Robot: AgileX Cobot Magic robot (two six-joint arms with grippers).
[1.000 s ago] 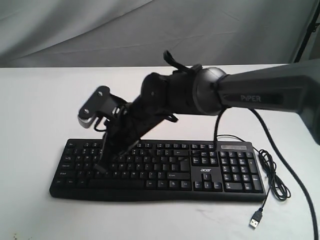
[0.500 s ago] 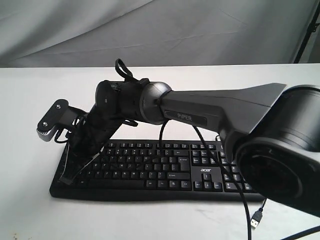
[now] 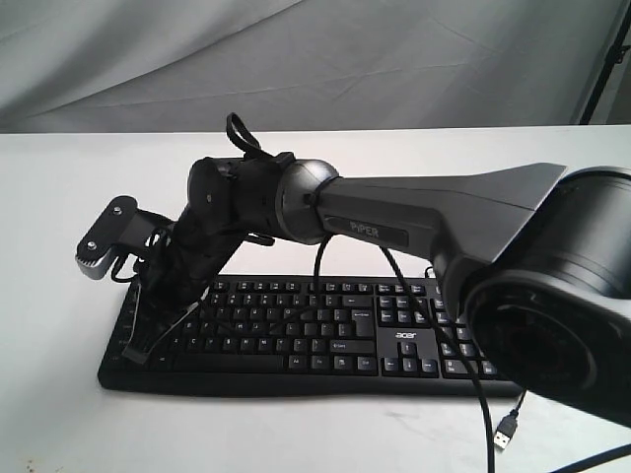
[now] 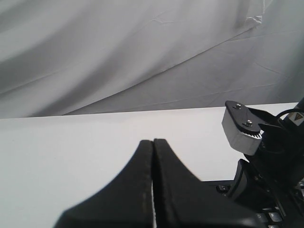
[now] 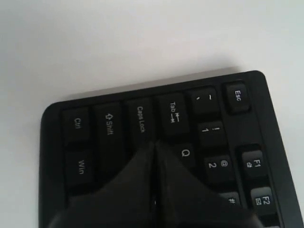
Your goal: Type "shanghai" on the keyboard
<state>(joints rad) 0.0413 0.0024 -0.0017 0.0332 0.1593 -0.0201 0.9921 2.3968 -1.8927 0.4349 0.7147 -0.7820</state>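
Observation:
The black keyboard point(image 3: 325, 335) lies across the white table, with its number pad to the right. My right arm reaches over from the right to the keyboard's left end. My right gripper point(image 3: 138, 353) is shut with nothing in it. In the right wrist view the right gripper point(image 5: 154, 143) has its joined tips just above the keyboard point(image 5: 109, 126), between Caps Lock and Q. My left gripper point(image 4: 153, 141) is shut and empty, raised over bare table near the keyboard's left end point(image 4: 273, 217). It does not show in the exterior view.
The keyboard's black cable loops on the table to its right and ends in a loose USB plug point(image 3: 506, 431) near the front edge. A grey cloth backdrop point(image 3: 296, 59) hangs behind the table. The right arm's grey camera mount point(image 3: 104, 236) juts out left of the keyboard.
Over the last second my right arm swung left from the middle-left keys to the keyboard's left end. In the last half second its tip shifted only slightly.

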